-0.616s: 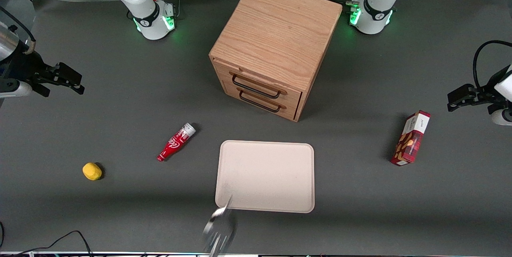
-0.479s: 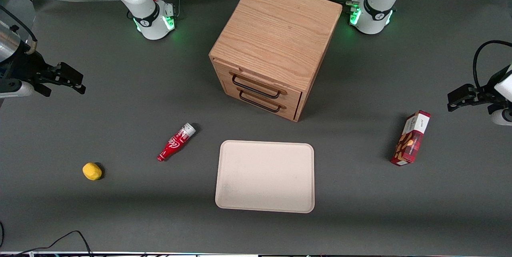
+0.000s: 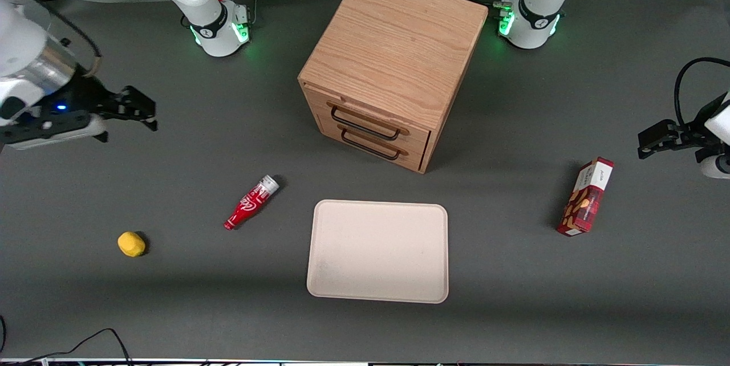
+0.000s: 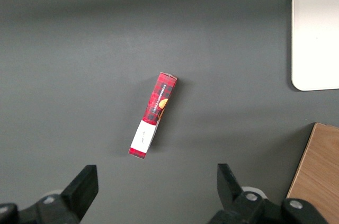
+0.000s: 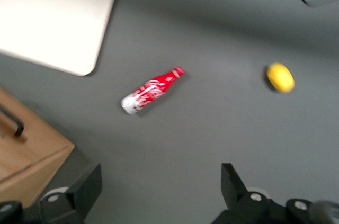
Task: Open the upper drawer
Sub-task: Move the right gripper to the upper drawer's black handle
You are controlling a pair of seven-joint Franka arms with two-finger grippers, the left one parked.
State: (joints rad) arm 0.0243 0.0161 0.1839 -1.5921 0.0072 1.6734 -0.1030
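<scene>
The oak cabinet [image 3: 393, 58] stands at the table's middle, farther from the front camera than the tray. Its upper drawer [image 3: 376, 123] is shut, with a thin black wire handle [image 3: 365, 125]; the matching lower drawer [image 3: 379, 149] sits just beneath. My right gripper [image 3: 145, 115] hovers above the table toward the working arm's end, well apart from the cabinet, open and empty. In the right wrist view the gripper [image 5: 159, 181] has wide-spread fingers over bare table, with a cabinet corner [image 5: 26, 155] and a handle end [image 5: 16, 126] showing.
A red bottle [image 3: 251, 202] lies between the gripper and the cream tray [image 3: 377, 251]; it also shows in the right wrist view [image 5: 151, 90]. A yellow lump [image 3: 131, 243] lies nearer the front camera. A red snack box [image 3: 586, 196] lies toward the parked arm's end.
My right gripper has moved toward the cabinet, along the table. A blurred object seen near the tray's front edge in the earliest frame is gone. The drawers have not moved.
</scene>
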